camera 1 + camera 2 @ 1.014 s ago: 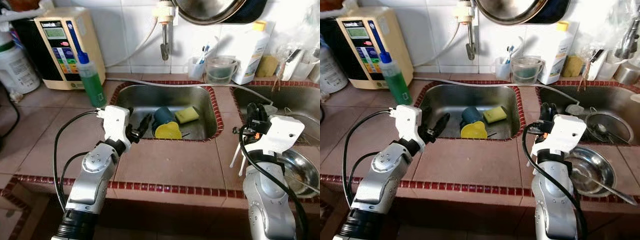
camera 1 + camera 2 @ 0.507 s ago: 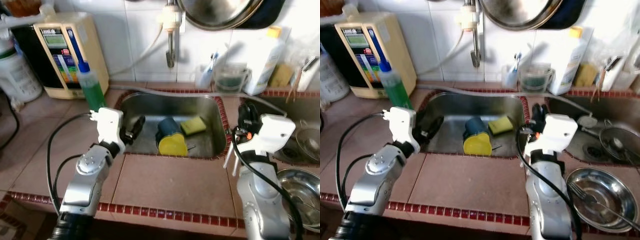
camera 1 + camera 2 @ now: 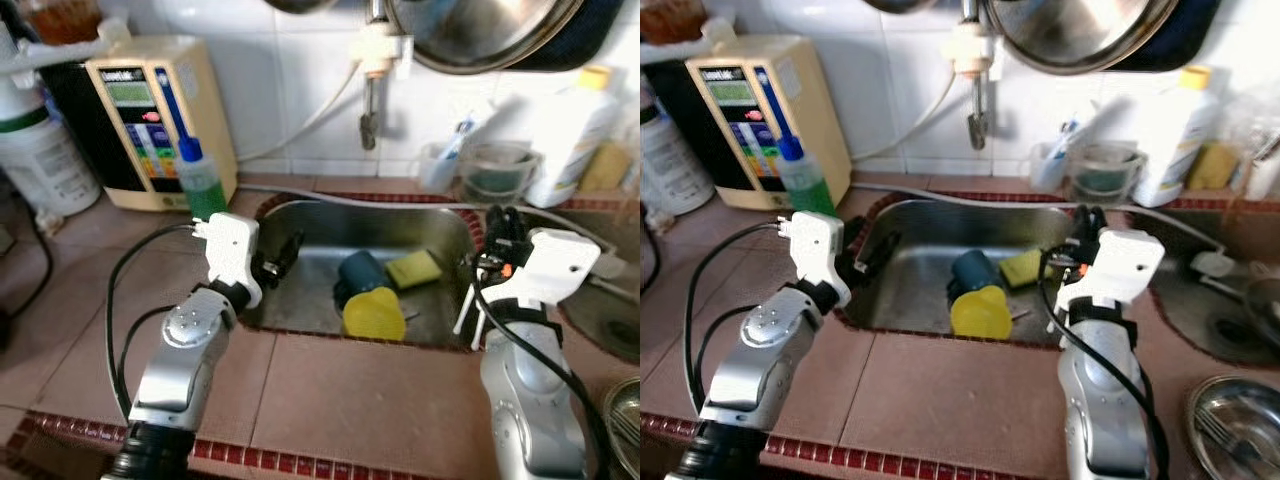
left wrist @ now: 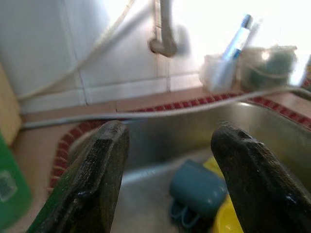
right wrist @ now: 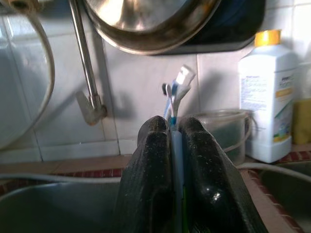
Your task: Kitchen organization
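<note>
Tiled counter, steel sink [image 3: 300, 300] holding dishes.
Left gripper [image 3: 283, 252] gapes wide and empty over the sink; right gripper [image 3: 1087, 222] is pinched together. Teal cup [image 3: 358, 274] lies tipped beside yellow cup [image 3: 374, 314] (sponge [image 3: 414, 268] nearby).

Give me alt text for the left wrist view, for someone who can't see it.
The left gripper is open, its two black fingers framing a steel sink where a blue cup lies on its side beside a yellow one. Behind are a tap, a white hose and white tiles.
</note>
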Tool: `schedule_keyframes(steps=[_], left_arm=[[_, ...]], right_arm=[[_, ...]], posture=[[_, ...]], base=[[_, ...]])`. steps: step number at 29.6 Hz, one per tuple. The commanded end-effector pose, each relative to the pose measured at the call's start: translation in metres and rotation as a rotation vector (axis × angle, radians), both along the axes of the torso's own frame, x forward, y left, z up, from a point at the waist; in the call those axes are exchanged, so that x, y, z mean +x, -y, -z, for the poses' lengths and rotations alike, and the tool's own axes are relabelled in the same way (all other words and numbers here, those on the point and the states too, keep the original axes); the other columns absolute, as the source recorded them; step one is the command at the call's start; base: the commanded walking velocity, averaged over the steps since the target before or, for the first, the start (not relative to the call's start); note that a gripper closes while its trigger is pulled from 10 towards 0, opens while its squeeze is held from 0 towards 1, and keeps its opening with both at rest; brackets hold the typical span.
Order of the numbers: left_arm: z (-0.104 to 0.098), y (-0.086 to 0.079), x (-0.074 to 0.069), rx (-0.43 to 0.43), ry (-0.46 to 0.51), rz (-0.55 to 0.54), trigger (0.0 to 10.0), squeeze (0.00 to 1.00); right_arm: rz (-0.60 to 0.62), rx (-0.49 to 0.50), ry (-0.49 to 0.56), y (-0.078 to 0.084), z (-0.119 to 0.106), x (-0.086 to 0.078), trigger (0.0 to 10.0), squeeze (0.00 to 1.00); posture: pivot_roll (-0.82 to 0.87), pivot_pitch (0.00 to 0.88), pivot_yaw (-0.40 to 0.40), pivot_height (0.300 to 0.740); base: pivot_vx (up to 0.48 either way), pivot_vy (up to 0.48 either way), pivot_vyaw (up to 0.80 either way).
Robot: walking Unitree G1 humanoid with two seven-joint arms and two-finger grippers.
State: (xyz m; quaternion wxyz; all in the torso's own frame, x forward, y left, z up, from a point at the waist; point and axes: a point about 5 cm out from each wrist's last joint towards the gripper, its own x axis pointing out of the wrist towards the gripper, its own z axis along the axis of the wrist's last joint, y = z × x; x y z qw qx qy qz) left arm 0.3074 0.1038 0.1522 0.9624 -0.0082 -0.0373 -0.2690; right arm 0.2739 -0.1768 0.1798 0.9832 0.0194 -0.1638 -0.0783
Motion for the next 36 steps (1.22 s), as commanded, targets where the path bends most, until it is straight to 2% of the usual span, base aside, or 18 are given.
schedule_keyframes(steps=[1,4,12,17,25,36], left_arm=[[-0.005,0.001,-0.005,0.019,0.031,0.047,10.0,0.0],[-0.005,0.003,-0.008,0.015,0.028,0.077,10.0,0.0],[0.001,0.011,-0.02,0.078,0.033,0.194,10.0,0.0],[0.002,0.014,-0.023,0.088,0.025,0.225,10.0,0.0],[0.002,0.016,-0.025,0.081,0.015,0.253,10.0,0.0],[0.001,0.025,-0.038,0.08,-0.007,0.353,10.0,0.0]], right_arm=[[0.021,-0.009,0.011,0.006,-0.002,0.006,10.0,0.0],[0.034,-0.016,0.013,0.011,-0.003,0.009,10.0,0.0],[0.074,-0.036,0.006,0.032,-0.002,0.024,10.0,0.0],[0.088,-0.037,-0.001,0.041,0.001,0.031,10.0,0.0],[0.093,-0.019,0.006,0.043,0.003,0.04,10.0,0.0],[0.101,0.1,0.019,0.044,0.008,0.056,10.0,0.0]], posture=[[-0.23,0.005,0.075,0.74],[-0.24,0.008,0.08,0.74],[-0.23,0.012,0.088,0.74],[-0.24,0.015,0.093,0.74],[-0.24,0.026,0.108,0.74],[-0.24,0.065,0.15,0.74]], base=[[0.0,0.0,0.0],[0.0,0.0,0.0],[0.0,0.0,0.0],[0.0,0.0,0.0],[0.0,0.0,0.0],[0.0,0.0,0.0]])
